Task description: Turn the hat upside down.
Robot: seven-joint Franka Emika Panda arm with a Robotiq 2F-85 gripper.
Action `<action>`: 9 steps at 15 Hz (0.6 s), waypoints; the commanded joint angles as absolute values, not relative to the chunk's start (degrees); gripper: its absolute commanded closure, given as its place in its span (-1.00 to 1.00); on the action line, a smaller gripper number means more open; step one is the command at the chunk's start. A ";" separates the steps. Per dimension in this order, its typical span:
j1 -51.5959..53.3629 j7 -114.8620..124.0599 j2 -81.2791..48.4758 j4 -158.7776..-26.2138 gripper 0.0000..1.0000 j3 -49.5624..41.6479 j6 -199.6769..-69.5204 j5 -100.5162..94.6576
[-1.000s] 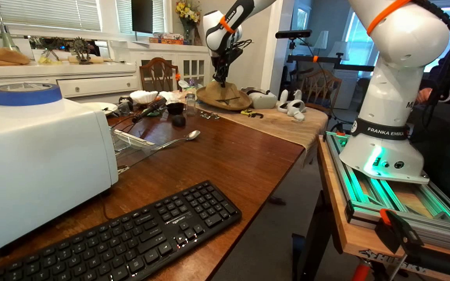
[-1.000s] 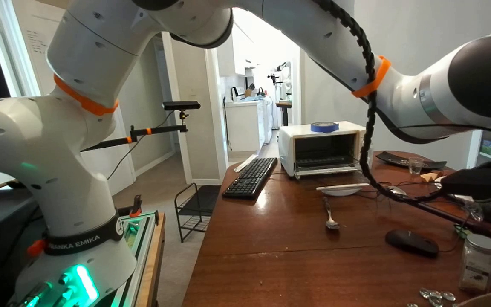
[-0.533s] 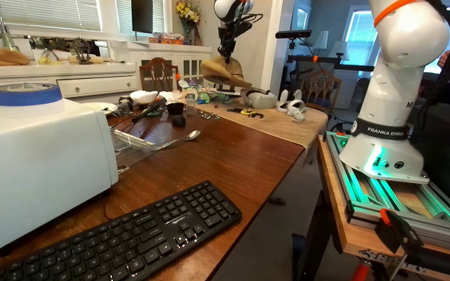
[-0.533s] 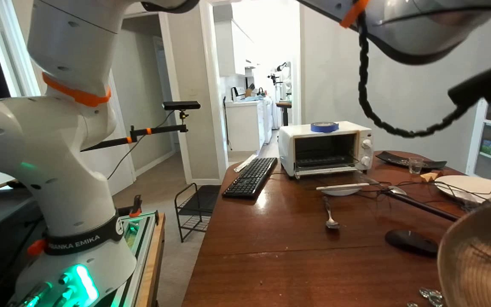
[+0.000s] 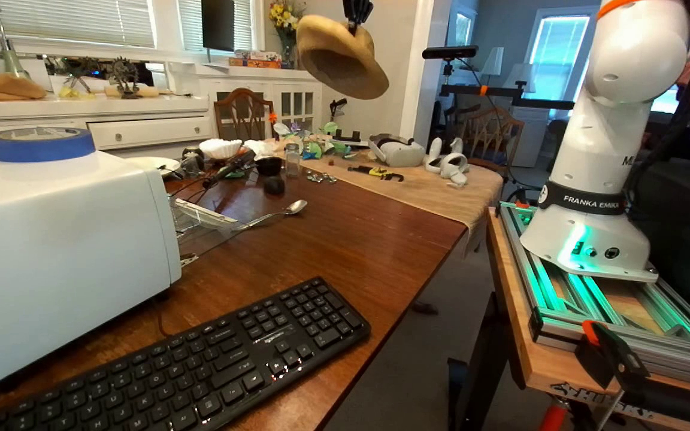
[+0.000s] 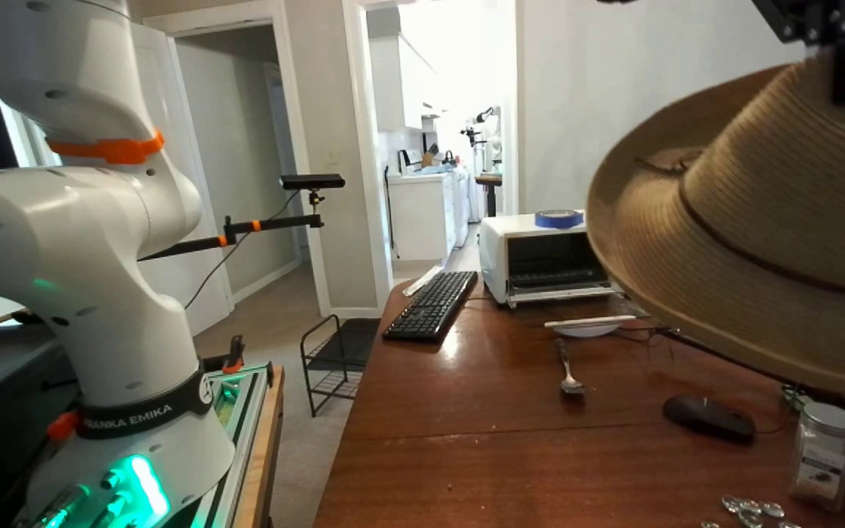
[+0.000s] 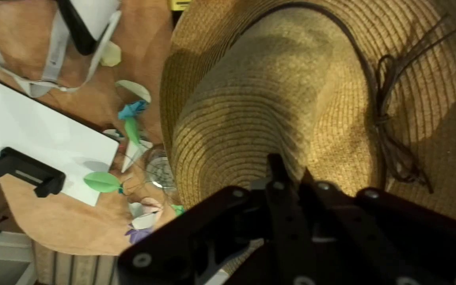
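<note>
Well, it's up in the air — the hat (image 5: 345,54), clear of the table (image 5: 345,239), hanging right way up but tilted from the gripper (image 7: 291,168). The fingertips (image 7: 276,163) are pinching a fold of the crown (image 7: 244,118), and the straw creases towards them in the wrist view. A dark cord (image 7: 346,31) rings that crown, tied in a bow (image 7: 382,118), its loose ends lying across the brim (image 7: 441,99). In an exterior view the brim slopes down to one side, and the shadowed hollow (image 5: 330,63) underneath is on show.

Down on the tan cloth (image 5: 432,197) we have a headset (image 5: 398,151), white controllers (image 5: 435,155) just beside it, and a yellow-and-black tool (image 5: 381,173). The wrist view adds a white board (image 7: 38,122) with a green leaf (image 7: 102,181) overlapping its edge.

On the bare wood — a lidded jar (image 6: 824,455) with glass beads (image 6: 749,506) near it, then a mouse (image 6: 708,418), a spoon (image 6: 571,383), a keyboard (image 6: 433,304), and an oven (image 6: 494,257) with a roll of blue tape (image 6: 558,218) on top. Beside the table stands the arm (image 5: 620,143), its base (image 5: 587,239) glowing green in both exterior views, and near it a black camera (image 6: 312,182) sits on a bar (image 6: 268,224). Further back, a wooden chair (image 5: 242,93).
</note>
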State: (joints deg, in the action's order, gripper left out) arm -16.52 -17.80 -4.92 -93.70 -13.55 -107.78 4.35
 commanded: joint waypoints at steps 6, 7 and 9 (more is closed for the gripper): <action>-20.40 -37.97 -4.01 -94.08 0.96 -18.27 -98.96 31.83; -20.85 -41.09 -5.65 -94.32 0.96 -18.36 -99.33 35.21; -21.68 -46.86 -8.57 -94.87 0.96 -17.69 -99.26 41.37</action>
State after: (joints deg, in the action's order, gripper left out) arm -20.53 -39.20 -4.42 -94.70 -18.23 -99.90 33.14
